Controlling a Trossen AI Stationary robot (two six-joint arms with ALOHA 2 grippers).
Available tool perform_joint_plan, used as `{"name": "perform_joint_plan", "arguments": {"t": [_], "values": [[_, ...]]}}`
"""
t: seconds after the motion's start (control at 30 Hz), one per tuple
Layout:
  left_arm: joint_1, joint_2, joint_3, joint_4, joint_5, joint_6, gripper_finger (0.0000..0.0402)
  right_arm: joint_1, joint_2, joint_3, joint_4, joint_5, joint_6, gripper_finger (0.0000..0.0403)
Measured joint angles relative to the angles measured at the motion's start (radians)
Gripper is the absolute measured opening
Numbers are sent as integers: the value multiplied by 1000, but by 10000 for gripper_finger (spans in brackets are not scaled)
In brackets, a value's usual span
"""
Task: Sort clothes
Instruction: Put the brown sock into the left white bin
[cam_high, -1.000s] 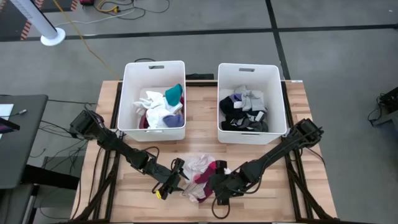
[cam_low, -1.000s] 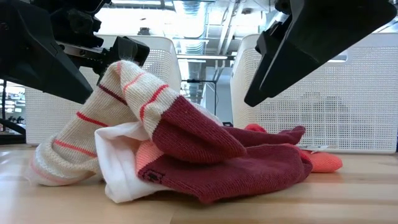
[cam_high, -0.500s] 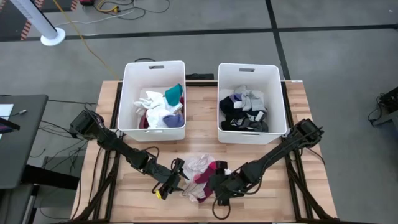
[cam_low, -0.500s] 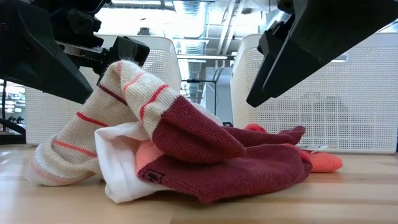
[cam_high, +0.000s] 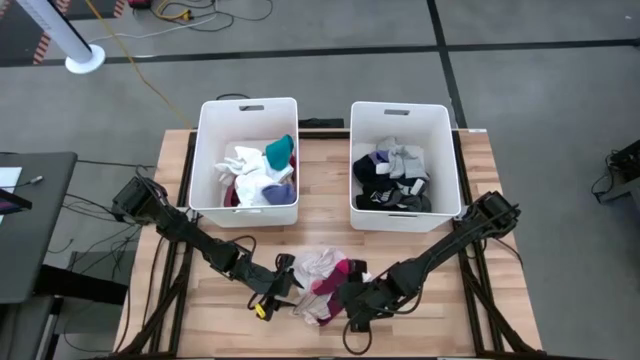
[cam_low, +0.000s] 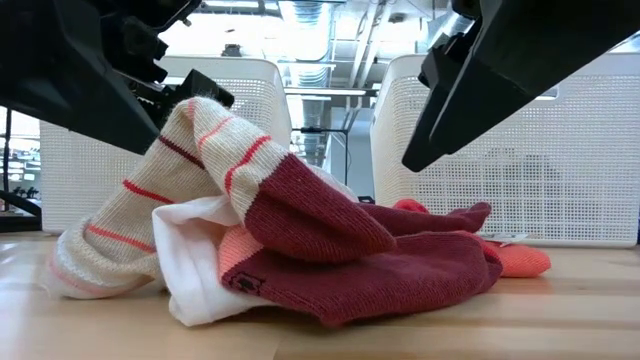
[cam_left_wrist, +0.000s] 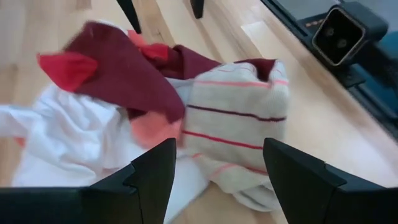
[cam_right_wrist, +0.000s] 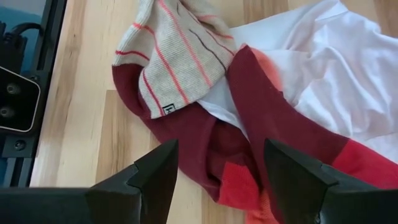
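Observation:
A small pile of clothes lies on the wooden table near its front edge. It holds a cream sock with red stripes, maroon socks with red toes and a white garment. The cream sock leans over the maroon one. My left gripper is open just left of the pile, its fingers on either side of the cream sock's near end. My right gripper is open above the pile's right side, over a maroon sock.
Two white bins stand behind the pile. The left one holds white, teal and maroon clothes, and the right one holds black and grey clothes. Bare table lies to the left and right of the pile.
My left gripper has turned a little in place. The clothes have stayed where they were.

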Motion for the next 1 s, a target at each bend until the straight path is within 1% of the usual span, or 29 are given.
{"name": "perform_joint_plan", "arguments": {"t": [0.13,0.27,0.3,0.4,0.43,0.5,0.63,0.7,0.77,0.83,1.0], "values": [[9,0,0,0,-47,68,235,0,0,0,0,0,9,254],[12,0,0,-12,-44,19,235,2,0,0,0,0,26,254],[11,0,0,-15,-22,9,235,4,0,0,0,0,32,254],[10,0,0,-13,101,6,235,7,0,0,0,0,36,254],[7,0,0,-10,127,0,235,10,0,0,0,0,37,254],[-5,0,0,1,149,-9,235,13,0,0,0,0,37,254],[-39,0,0,46,153,-11,235,13,0,0,1,0,37,254],[-56,0,0,91,135,-7,235,13,0,0,1,0,36,254],[-67,0,0,116,56,-17,235,12,0,0,1,0,36,254],[-71,0,10,97,-9,-22,235,12,0,0,1,0,33,254],[-76,19,33,81,-25,-26,235,11,0,0,0,0,33,254]]}}
